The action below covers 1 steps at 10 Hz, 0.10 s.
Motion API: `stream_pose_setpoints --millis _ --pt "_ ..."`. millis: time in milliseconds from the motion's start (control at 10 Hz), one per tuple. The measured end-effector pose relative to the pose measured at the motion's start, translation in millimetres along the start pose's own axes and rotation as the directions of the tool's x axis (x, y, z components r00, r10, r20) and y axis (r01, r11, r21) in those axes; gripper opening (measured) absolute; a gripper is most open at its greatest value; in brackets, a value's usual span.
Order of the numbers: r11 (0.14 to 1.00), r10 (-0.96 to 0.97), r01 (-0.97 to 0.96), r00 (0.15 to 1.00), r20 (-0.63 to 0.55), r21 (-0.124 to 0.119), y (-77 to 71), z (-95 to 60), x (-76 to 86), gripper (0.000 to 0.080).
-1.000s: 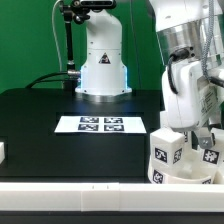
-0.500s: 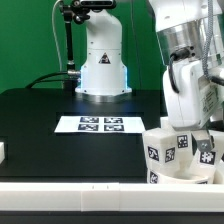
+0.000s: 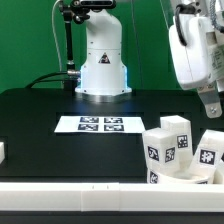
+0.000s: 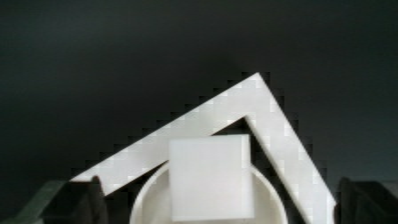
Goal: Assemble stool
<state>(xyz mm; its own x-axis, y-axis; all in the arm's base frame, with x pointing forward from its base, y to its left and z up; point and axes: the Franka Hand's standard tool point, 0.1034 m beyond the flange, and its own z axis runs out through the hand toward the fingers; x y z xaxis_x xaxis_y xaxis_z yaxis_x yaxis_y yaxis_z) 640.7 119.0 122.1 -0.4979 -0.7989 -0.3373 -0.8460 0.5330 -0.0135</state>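
The stool's round white seat (image 3: 186, 176) lies at the exterior view's lower right, by the front rail. Three tagged block legs stand up from it: one in the middle (image 3: 176, 134), one on the left (image 3: 160, 150), one tilted on the right (image 3: 209, 151). My gripper (image 3: 212, 106) hangs well above them, clear of all parts. In the wrist view a leg's top (image 4: 208, 172) and the seat's rim (image 4: 160, 196) show far below, between my dark fingertips (image 4: 71, 196), which stand wide apart and hold nothing.
The marker board (image 3: 100, 124) lies mid-table. White border rails run along the front (image 3: 70, 188) and meet in a corner in the wrist view (image 4: 249, 100). A small white part (image 3: 2, 152) sits at the exterior view's left edge. The arm's base (image 3: 102, 62) stands behind.
My gripper was down around the tilted leg. It has let go and risen well above the stool. The leg stays standing in the seat.
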Motion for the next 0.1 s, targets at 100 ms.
stream_pose_setpoints --millis 100 --pt "1.000 -0.001 0.001 1.000 0.000 0.000 0.2 0.1 -0.2 0.0649"
